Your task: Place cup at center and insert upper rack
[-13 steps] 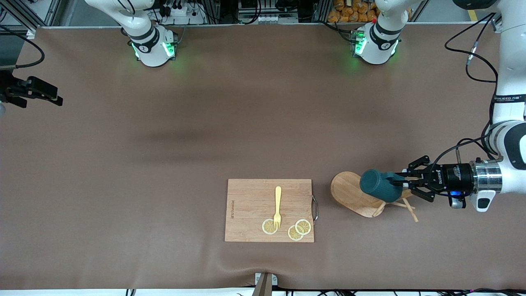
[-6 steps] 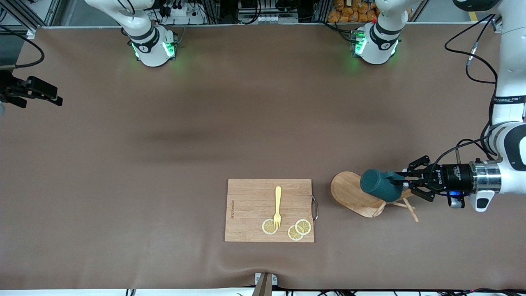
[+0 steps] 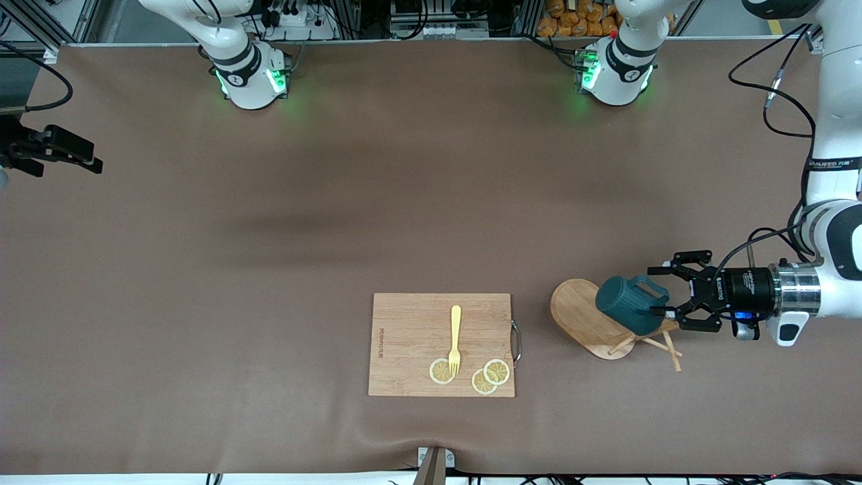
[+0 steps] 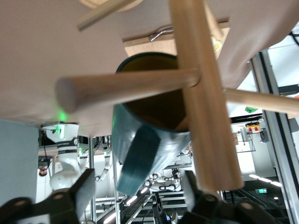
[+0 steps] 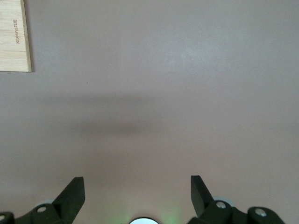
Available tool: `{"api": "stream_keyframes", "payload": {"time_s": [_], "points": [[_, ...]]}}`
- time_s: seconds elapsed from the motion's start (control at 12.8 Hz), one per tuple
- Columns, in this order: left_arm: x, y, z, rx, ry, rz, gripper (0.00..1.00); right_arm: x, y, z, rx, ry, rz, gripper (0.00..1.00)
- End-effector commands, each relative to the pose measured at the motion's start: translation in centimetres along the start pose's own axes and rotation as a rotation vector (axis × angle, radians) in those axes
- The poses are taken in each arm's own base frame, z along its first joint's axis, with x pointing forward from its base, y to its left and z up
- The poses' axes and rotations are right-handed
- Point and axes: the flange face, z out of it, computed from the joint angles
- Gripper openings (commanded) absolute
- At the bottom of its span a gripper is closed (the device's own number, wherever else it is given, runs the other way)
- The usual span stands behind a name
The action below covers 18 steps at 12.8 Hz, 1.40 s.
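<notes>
**Cup resting on the standing rack**

The cup (image 3: 631, 303), dark teal and ribbed, lies tilted on the upper rack (image 3: 589, 321), its loop handle just in front of the spread fingers (image 3: 681, 258) of the left gripper (image 3: 675, 291). The light wooden rack stands upright, pegs pointing toward these fingers.

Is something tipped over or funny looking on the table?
No. The wooden mug tree is standing upright near the left arm's end of the table, its pegs sticking out from its post. The teal cup hangs tilted on it. The left tool is open right beside the cup's handle.
</notes>
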Motion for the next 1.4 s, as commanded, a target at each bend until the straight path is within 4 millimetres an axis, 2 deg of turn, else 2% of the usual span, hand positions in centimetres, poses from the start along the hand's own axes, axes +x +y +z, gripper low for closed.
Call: {"api": "stream_keyframes", "payload": {"time_s": [0.0,0.23,0.39,0.86,1.01,1.17,1.33], "points": [[-1.2,-0.2,-1.3,-0.006,-0.026,-0.02,1.0,-0.6,-0.2,-0.7,0.01,0.016,0.006,1.0],[-2.7,-0.2,-2.0,-0.012,-0.018,-0.025,1.0,-0.6,-0.1,-0.7,0.011,0.014,0.008,1.0],[-4.7,-0.3,-2.5,-0.003,-0.008,-0.022,1.0,-0.6,-0.1,-0.7,0.011,0.013,0.008,1.0],[-14.1,-1.4,-6.7,-0.044,0.109,0.063,1.0,-0.6,-0.2,-0.6,0.011,0.013,0.01,1.0],[-16.5,-2.0,-7.1,-0.021,0.183,0.097,1.0,-0.6,-0.4,-0.6,0.01,0.013,0.01,1.0],[-20.0,-2.7,-7.6,-0.013,0.261,0.149,1.0,-0.5,-0.2,-0.5,0.011,0.01,0.011,1.0],[-22.2,-3.4,-7.9,0.003,0.329,0.182,1.0,-0.5,-0.2,-0.6,0.008,0.011,0.012,1.0]]}}
